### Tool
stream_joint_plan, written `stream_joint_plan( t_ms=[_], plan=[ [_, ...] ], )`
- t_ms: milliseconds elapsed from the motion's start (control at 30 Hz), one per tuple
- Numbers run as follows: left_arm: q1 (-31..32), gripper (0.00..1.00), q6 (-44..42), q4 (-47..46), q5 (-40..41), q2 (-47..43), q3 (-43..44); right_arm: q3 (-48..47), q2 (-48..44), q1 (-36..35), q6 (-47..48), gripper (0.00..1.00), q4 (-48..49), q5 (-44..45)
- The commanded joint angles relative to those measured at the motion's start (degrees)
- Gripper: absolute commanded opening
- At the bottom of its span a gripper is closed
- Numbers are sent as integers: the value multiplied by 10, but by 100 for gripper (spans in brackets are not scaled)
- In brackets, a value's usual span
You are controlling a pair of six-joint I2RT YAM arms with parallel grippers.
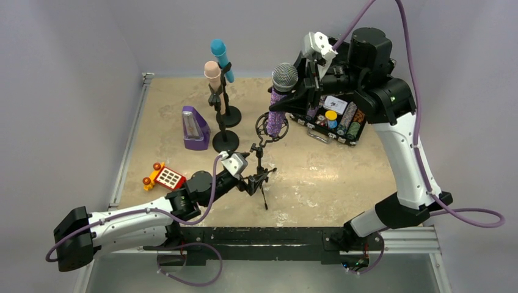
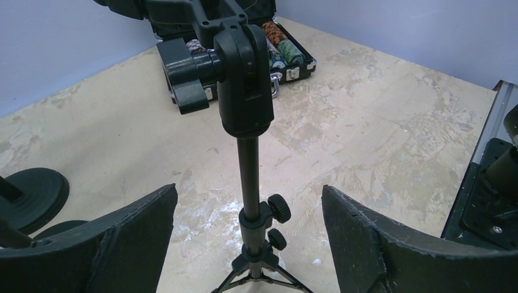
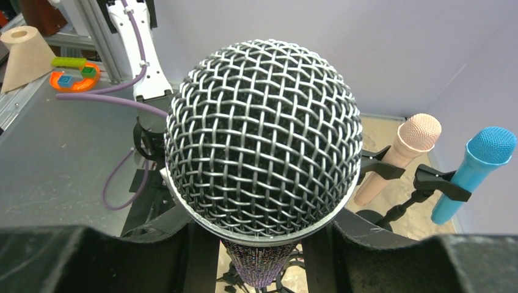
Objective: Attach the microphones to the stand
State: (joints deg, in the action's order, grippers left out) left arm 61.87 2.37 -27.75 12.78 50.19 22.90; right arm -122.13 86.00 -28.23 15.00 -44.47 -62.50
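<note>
Item 1. Table [image 1: 342,177]: beige, scuffed top, carrying everything listed below.

Item 2. Right gripper [image 1: 282,97]: is clamping the purple microphone [image 1: 276,116] by its glittery body, just under the grey mesh head, and is holding it roughly upright.

Item 3. Left gripper [image 2: 247,192]: is hanging low beside the tripod stand [image 1: 261,160] with its jaws spread wide. The pole is running between the fingers [image 2: 131,235] and touching neither.

Item 4. Chip case [image 1: 336,119]: is lying open at the rear right, behind the right arm.

Item 5. Tripod stand: is standing mid-table. Its ring holder [image 1: 259,125] is empty, with the microphone held above it.

Item 6. Metronome [image 1: 195,128]: is standing left of the stands and taking no part.

Item 7. Pink microphone [image 1: 212,73] and blue microphone [image 1: 220,52]: are already sitting clipped in two round-base stands at the rear left.

Item 8. Toy phone [image 1: 166,177]: is lying at the near left.

Handling note, as judgement: the purple microphone is still to be seated. The left jaws would do well to close on the pole first, steadying the light tripod. The right arm should then press straight along the ring's axis and release only once the body is gripping.
</note>
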Motion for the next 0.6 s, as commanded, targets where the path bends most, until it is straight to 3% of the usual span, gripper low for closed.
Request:
stream_joint_plan(
  t_ms=[0,567],
  plan=[
    [-3,92,7,-6,-6,-11,-1,-39,10,-1,7,0,6,7],
    [-3,92,6,3,-10,-14,0,-95,73,-1,-23,0,37,4]
  ],
)
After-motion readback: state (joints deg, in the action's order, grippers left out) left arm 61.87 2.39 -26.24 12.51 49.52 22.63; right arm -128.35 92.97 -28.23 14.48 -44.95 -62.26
